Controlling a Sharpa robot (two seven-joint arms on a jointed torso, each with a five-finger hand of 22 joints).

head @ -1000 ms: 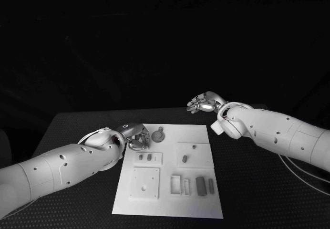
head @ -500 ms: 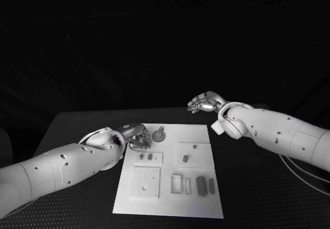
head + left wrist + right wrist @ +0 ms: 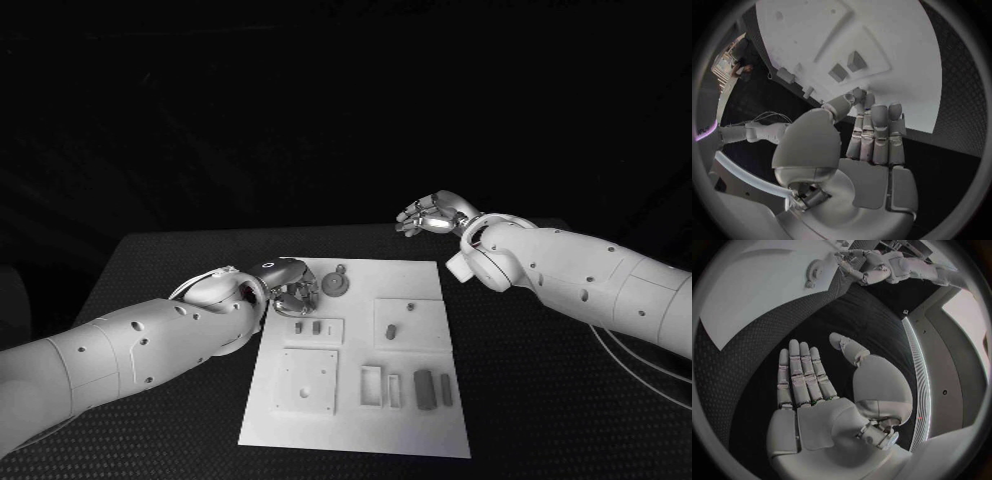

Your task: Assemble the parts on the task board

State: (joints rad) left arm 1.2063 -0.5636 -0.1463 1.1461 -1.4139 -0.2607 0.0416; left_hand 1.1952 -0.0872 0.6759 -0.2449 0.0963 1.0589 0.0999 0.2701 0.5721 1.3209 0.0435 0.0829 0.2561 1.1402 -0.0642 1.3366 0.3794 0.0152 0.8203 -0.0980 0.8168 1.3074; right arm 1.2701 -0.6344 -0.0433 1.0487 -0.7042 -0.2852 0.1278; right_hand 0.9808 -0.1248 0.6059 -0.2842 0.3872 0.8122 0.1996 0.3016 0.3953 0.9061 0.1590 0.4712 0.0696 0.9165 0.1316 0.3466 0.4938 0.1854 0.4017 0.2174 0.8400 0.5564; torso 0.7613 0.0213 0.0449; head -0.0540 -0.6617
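The white task board [image 3: 361, 350] lies in the middle of the table. It carries a round gear-like part [image 3: 335, 285] at its far edge, two small pegs [image 3: 306, 327] on a raised plate, and a dark block [image 3: 421, 388] near the front right. My left hand [image 3: 293, 290] hovers at the board's far left edge beside the gear. In the left wrist view, its fingers [image 3: 876, 130] are curled together beside the pegs [image 3: 848, 67], with the thumb tip against them. Whether anything is pinched is unclear. My right hand [image 3: 433, 213] hangs beyond the board's far right corner, flat and empty [image 3: 811, 390].
Black table [image 3: 548, 380] surrounds the board on all sides. The right wrist view shows the board's edge [image 3: 754, 290], the gear [image 3: 815, 271] and my left hand [image 3: 870, 267] beyond it. Another raised plate [image 3: 306, 382] sits at the board's front left.
Both arms have barely moved. The left hand has edged slightly toward the board, and the right hand has stayed where it was.
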